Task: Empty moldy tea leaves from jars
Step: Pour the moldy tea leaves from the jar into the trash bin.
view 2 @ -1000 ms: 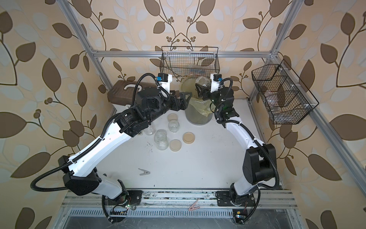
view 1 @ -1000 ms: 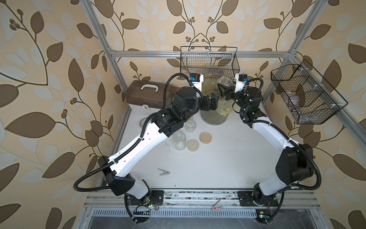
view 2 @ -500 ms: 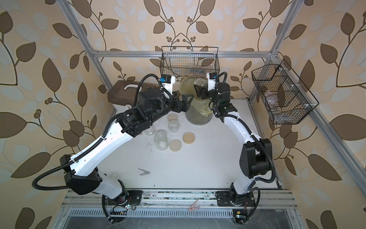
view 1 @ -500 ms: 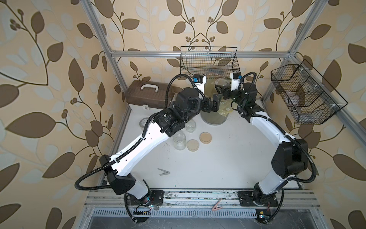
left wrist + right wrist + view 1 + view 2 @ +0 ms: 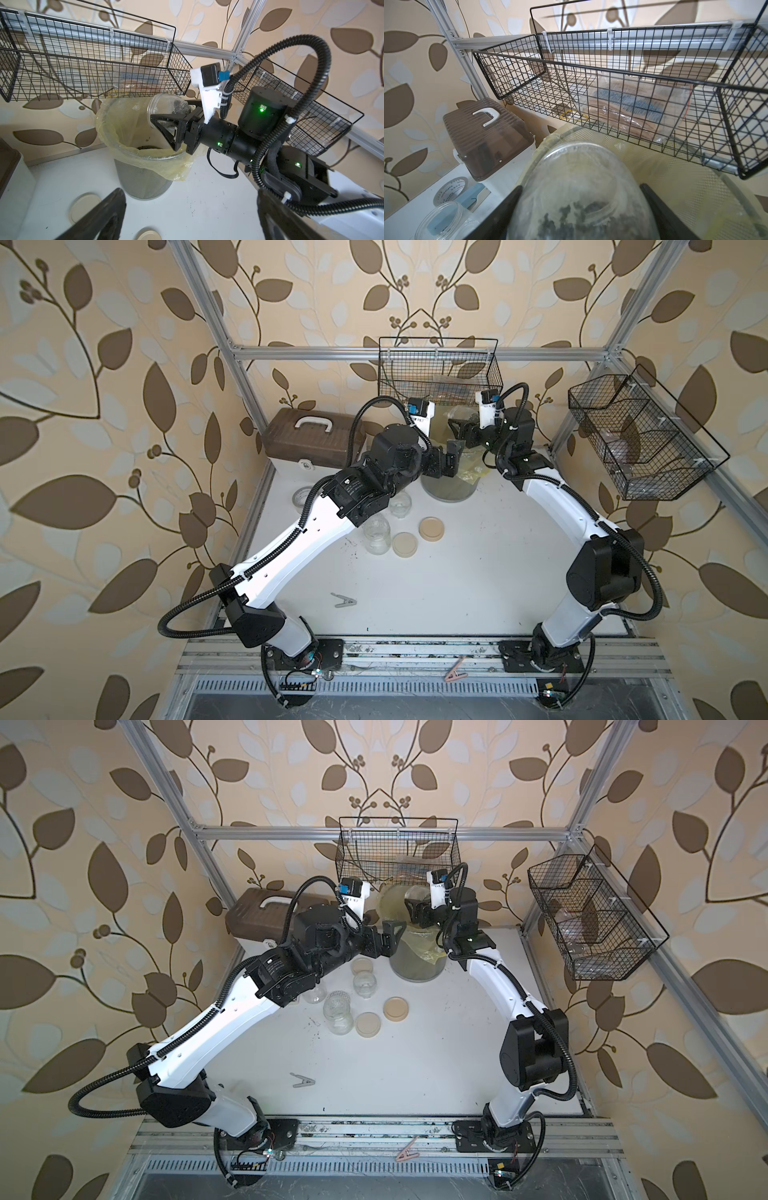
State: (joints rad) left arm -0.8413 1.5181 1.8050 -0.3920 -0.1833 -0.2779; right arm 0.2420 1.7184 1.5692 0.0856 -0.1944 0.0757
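In both top views, the right gripper [image 5: 458, 434] [image 5: 415, 912] is clamped on the held jar [image 5: 456, 415] [image 5: 411, 894], which hangs over the mouth of the bin [image 5: 449, 491] [image 5: 417, 971] at the back of the table [image 5: 457, 593]. The left gripper [image 5: 451, 456] [image 5: 391, 934] sits just beside the bin's rim with its jaws spread wide and nothing between them. In a top view, two other jars [image 5: 364, 984] [image 5: 337, 1011] stand upright and uncapped near two beige lids [image 5: 395, 1008] [image 5: 368, 1024] that lie flat.

In the left wrist view, the held jar [image 5: 166, 105] lies roughly on its side. Its long axis runs along the fingers of the right gripper [image 5: 166, 116], and its open mouth points away from that wrist, above the bin's yellow liner [image 5: 116, 133]. Dark tea leaves [image 5: 177, 103] sit inside the glass near the gripped end. More dark bits [image 5: 148, 148] lie down in the bin.

In the right wrist view, the held jar [image 5: 581, 166] fills the gap between the two black fingers [image 5: 508, 207], mouth away from the camera. The tea leaves [image 5: 571, 212] are at the near end.
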